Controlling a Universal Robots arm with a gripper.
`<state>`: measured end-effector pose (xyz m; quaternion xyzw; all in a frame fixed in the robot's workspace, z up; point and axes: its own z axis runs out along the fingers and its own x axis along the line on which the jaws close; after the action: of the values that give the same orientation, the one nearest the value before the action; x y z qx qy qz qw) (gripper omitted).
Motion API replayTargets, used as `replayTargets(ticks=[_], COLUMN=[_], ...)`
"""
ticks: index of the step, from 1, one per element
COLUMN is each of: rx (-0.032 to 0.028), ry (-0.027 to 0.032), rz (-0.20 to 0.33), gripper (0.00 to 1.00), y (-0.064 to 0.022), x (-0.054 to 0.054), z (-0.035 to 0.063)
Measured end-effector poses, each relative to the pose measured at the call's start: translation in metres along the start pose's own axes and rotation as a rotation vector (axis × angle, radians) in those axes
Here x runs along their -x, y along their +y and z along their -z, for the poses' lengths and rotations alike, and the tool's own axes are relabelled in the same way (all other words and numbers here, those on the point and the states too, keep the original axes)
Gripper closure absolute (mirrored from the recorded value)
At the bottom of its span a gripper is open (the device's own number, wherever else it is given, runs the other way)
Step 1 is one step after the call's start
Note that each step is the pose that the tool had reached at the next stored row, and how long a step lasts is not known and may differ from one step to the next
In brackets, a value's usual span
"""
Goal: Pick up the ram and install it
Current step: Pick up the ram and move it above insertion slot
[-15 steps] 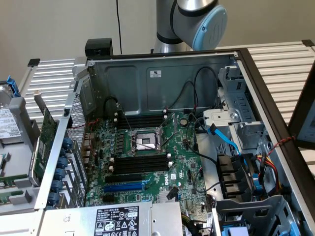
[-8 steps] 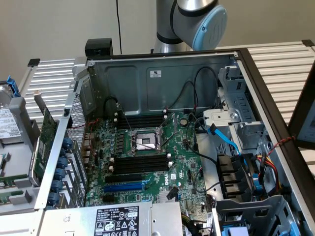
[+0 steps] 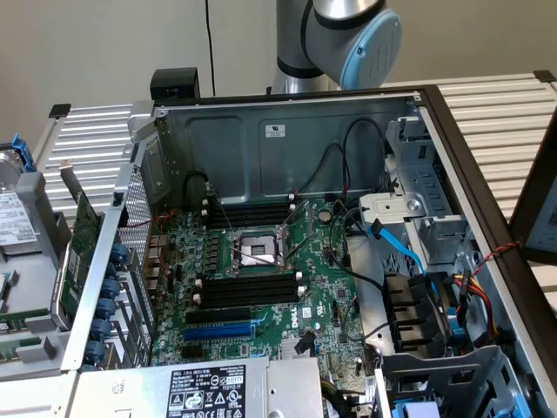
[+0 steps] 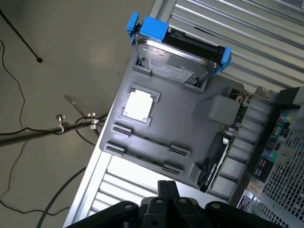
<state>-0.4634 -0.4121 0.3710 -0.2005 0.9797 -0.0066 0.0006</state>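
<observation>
My gripper (image 4: 167,186) hangs high above a grey fixture tray (image 4: 185,128) that stands beside the computer case. Its two black fingers (image 4: 163,189) sit pressed together with nothing between them. The tray has two pairs of small clip holders (image 4: 179,151), and only a thin dark line runs between them. In the exterior view a narrow green strip (image 3: 24,336) lies on the tray at the left edge; I cannot tell whether it is the ram. The long black memory slots (image 3: 251,288) lie beside the processor socket (image 3: 255,250) on the motherboard.
On the tray are a hard drive in a blue caddy (image 4: 178,59), a square chip (image 4: 138,105) and a green expansion card with a bracket (image 3: 80,252). The open case (image 3: 287,131) holds blue cables (image 3: 396,246) and a power supply (image 3: 209,390). The arm (image 3: 348,35) rises behind the case.
</observation>
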Motion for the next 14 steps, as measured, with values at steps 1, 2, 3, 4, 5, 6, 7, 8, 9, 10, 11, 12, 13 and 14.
replayTargets(ticks=[1, 2, 3, 4, 5, 6, 7, 8, 9, 10, 11, 12, 13, 14], rx=[-0.0001, -0.0002, -0.0003, -0.0003, -0.0003, -0.0003, -0.0003, -0.0004, -0.0004, -0.0005, -0.0007, -0.0009, -0.0011, -0.0012], ry=[-0.0004, -0.0004, -0.0007, -0.0010, -0.0015, -0.0019, -0.0020, -0.0023, -0.0026, -0.0031, -0.0035, -0.0042, -0.0048, -0.0053], rz=[0.018, 0.037, 0.055, 0.072, 0.090, 0.110, 0.128, 0.146, 0.165, 0.182, 0.200, 0.218, 0.236, 0.255], gripper=[0.89, 0.89, 0.89, 0.89, 0.89, 0.89, 0.89, 0.89, 0.89, 0.89, 0.89, 0.89, 0.89, 0.89], y=[0.0000, 0.0000, 0.0000, 0.0000, 0.0000, 0.0000, 0.0000, 0.0000, 0.0000, 0.0000, 0.0000, 0.0000, 0.0001, 0.0001], x=[0.0000, 0.0000, 0.0000, 0.0000, 0.0000, 0.0000, 0.0000, 0.0000, 0.0000, 0.0000, 0.0000, 0.0000, 0.0000, 0.0000], z=[-0.0003, -0.0004, -0.0005, -0.0007, -0.0010, -0.0012, -0.0013, -0.0013, -0.0014, -0.0016, -0.0017, -0.0018, -0.0019, -0.0020])
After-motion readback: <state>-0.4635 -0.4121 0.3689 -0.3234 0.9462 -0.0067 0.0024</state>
